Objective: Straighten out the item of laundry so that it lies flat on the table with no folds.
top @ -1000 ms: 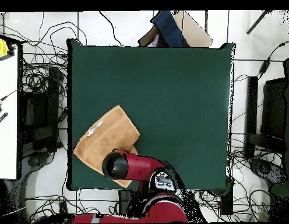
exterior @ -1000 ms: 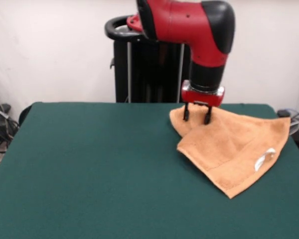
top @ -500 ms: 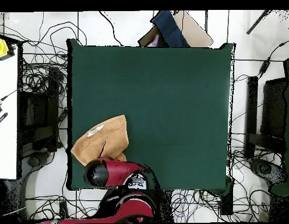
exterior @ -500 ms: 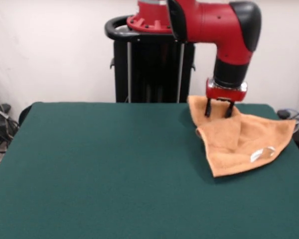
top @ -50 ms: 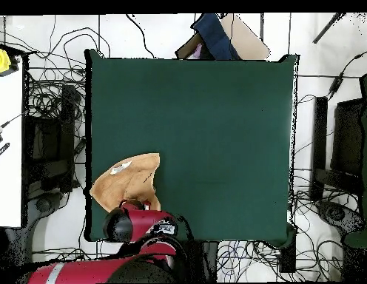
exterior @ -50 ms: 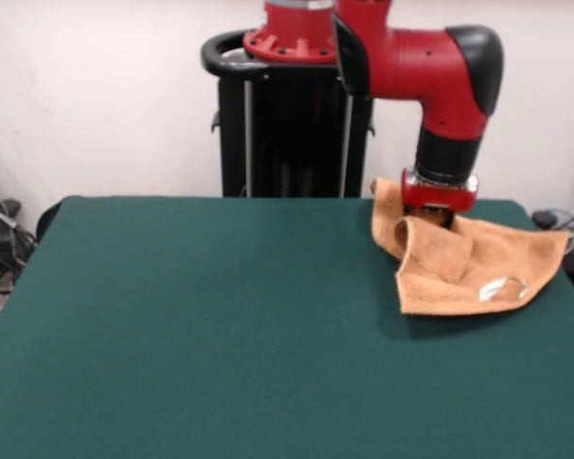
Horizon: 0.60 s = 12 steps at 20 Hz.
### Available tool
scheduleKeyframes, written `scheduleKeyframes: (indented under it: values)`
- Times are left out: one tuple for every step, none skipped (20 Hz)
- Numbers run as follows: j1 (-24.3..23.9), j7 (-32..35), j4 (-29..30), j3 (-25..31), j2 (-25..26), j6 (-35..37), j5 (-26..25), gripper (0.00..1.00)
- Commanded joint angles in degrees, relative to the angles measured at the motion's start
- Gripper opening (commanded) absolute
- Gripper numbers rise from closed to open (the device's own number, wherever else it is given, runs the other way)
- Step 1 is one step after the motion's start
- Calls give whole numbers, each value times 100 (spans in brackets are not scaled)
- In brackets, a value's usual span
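Green felt table (exterior @ -50 ms: 191,325), white wall behind, cables on floor.

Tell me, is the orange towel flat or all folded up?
Folded. The light orange-tan terry-cloth towel is bunched in layers on the dark green felt table, one flap draped under the gripper.

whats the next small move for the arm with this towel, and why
Probably closing the open claw on the towel. The claw sits buried in the towel near the table's back corner, and the cloth is bunched and folded over itself there, with its white tag showing. The claw is open and does not grip the cloth yet, so do that first.
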Motion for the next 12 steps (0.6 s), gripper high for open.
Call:
scheduleKeyframes:
  values:
    - [269,1164,-905,-146,1156,-627,494,0]
    - [284,1167,-902,-168,1128,-595,517,0]
    - [300,1170,-900,-191,1100,-562,540,0]
    - [316,1174,-897,-213,1072,-529,564,0]
    - [544,1145,-848,-483,850,-235,723,0]
    - [539,1036,-806,-614,594,-13,669,0]
    - [533,927,-763,-744,338,208,615,0]
    - [472,769,-771,-853,103,432,508,0]
    - [462,644,-800,-1014,-66,523,422,0]
    - [430,555,-839,-1117,-162,542,339,0]
    - [397,465,-878,-1221,-258,561,257,0]
    - [271,417,-877,-1185,-333,559,156,0]
